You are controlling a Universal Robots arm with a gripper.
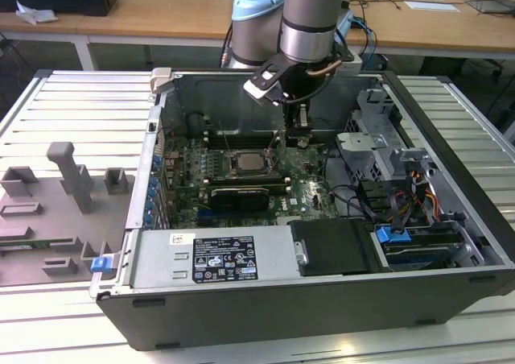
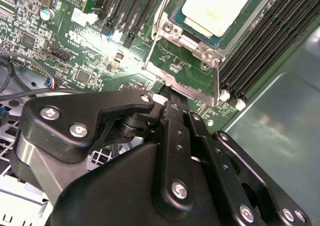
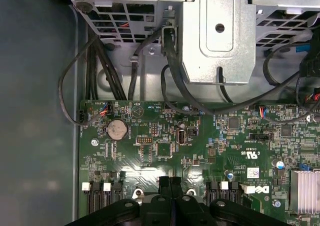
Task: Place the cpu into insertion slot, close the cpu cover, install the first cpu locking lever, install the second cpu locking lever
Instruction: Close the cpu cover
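The cpu [image 1: 245, 163] [image 2: 215, 8], pale silver on top, lies in the insertion slot [image 2: 200, 48] on the green board inside the open computer case. The cpu cover [image 2: 182, 82], a thin silvery frame, stands tilted up at the socket's edge, and the board shows through its opening. A thin wire lever [image 2: 156, 33] rises beside the socket. My gripper [image 1: 299, 138] [image 2: 167, 92] [image 3: 170, 180] hangs just to the exterior view's right of the socket. Its black fingers are shut together, with their tips at the cover's free edge.
Black memory slots [image 2: 260, 51] flank the socket, with the case wall [image 2: 280, 136] just beyond. A metal drive cage [image 3: 215, 36] and black cables [image 3: 100, 66] sit past the board edge. A long black card [image 1: 237, 195] lies nearer the power supply [image 1: 213, 259]. Grey fixtures [image 1: 72, 179] stand outside the case.
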